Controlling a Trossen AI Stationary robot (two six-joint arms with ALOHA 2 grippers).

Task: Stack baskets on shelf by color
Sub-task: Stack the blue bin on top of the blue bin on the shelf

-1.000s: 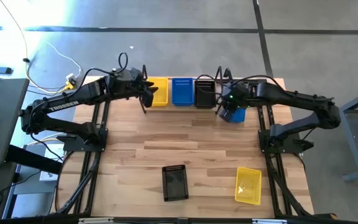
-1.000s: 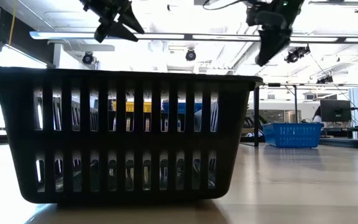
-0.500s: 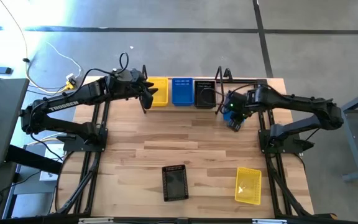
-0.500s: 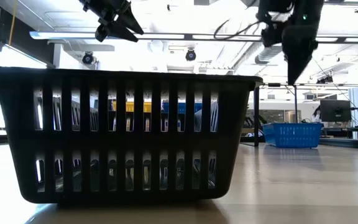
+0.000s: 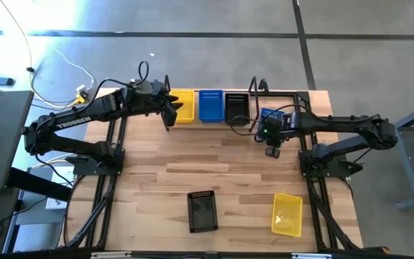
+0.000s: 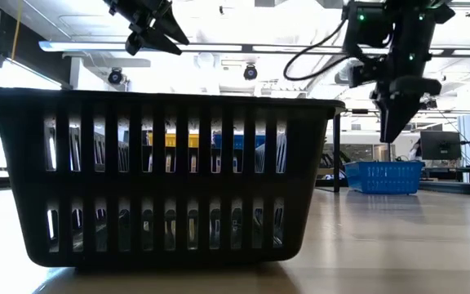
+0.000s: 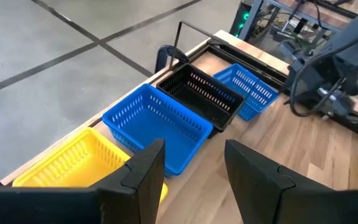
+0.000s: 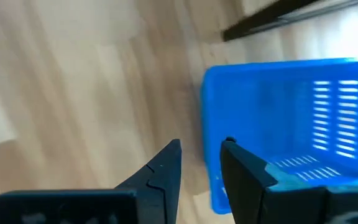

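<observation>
Three baskets sit side by side in the shelf (image 5: 254, 88) at the far edge: yellow (image 5: 184, 106), blue (image 5: 210, 105), black (image 5: 237, 108). The left wrist view shows them as well: yellow (image 7: 67, 165), blue (image 7: 157, 124), black (image 7: 204, 93). A second blue basket (image 5: 269, 114) stands on the table right of the shelf. My right gripper (image 5: 272, 150) hangs open, fingers down, just near-side of it, touching nothing (image 8: 201, 146). My left gripper (image 5: 171, 108) hovers open beside the yellow basket (image 7: 191, 155).
A black basket (image 5: 203, 211) and a yellow basket (image 5: 287, 214) lie near the table's near edge. The black one fills the low view (image 6: 161, 180). Bare wood lies between them and the shelf. The shelf's upright loop ends (image 7: 179, 28) rise at both sides.
My right gripper has moved from above the loose blue basket toward the near edge and slightly right, dropping lower and turning its fingers downward. The blue basket has stayed in place on the table.
</observation>
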